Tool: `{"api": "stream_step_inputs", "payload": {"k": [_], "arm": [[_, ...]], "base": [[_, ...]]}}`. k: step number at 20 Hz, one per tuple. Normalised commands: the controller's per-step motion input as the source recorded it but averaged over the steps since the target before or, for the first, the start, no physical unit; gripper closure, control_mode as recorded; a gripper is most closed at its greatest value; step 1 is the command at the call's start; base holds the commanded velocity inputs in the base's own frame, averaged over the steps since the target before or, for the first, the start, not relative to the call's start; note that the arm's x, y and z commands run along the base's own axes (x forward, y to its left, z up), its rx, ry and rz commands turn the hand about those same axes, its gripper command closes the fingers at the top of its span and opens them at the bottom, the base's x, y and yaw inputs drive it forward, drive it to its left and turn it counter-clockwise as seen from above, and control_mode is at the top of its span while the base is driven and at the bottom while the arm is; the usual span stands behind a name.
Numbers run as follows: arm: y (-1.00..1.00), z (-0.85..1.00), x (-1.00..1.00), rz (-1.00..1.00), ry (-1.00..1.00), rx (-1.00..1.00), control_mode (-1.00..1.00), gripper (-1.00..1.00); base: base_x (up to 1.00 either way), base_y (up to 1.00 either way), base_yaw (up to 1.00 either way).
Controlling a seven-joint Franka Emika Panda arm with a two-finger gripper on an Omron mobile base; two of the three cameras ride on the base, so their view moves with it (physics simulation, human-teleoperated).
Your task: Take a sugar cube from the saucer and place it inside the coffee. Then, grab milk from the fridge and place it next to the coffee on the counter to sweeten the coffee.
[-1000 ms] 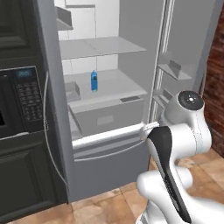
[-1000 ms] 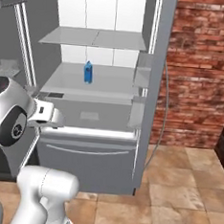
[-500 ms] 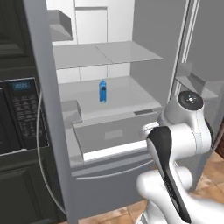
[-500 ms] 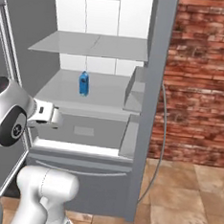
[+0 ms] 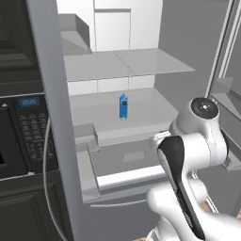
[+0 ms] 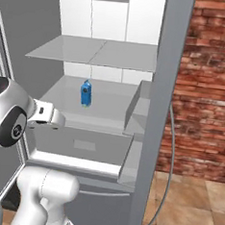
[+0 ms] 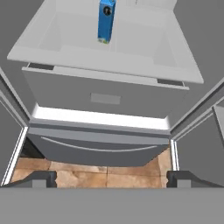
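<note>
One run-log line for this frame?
phase: fetch milk | milk: upright on fridge shelf, untouched | claw: open, empty | fridge: doors open

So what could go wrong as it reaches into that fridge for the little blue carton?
The milk is slim and stands alone on the shelf, so a clumsy approach could tip it over. The open hand sits low, facing the drawer front, and may bump that or the shelf edge on its way up. The door close on the right narrows the swing.
</note>
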Motion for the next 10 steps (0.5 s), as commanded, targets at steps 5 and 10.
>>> {"api": "stream_step_inputs", "payload": {"k": [5, 10], "arm": [[0.00, 0.00, 0.00, 0.00, 0.00, 0.00, 1.00, -1.00], [0.00, 0.00, 0.00, 0.00, 0.00, 0.00, 1.00, -1.00]], "base": [[0.06, -0.01, 0.01], [0.17, -0.04, 0.07]]}}
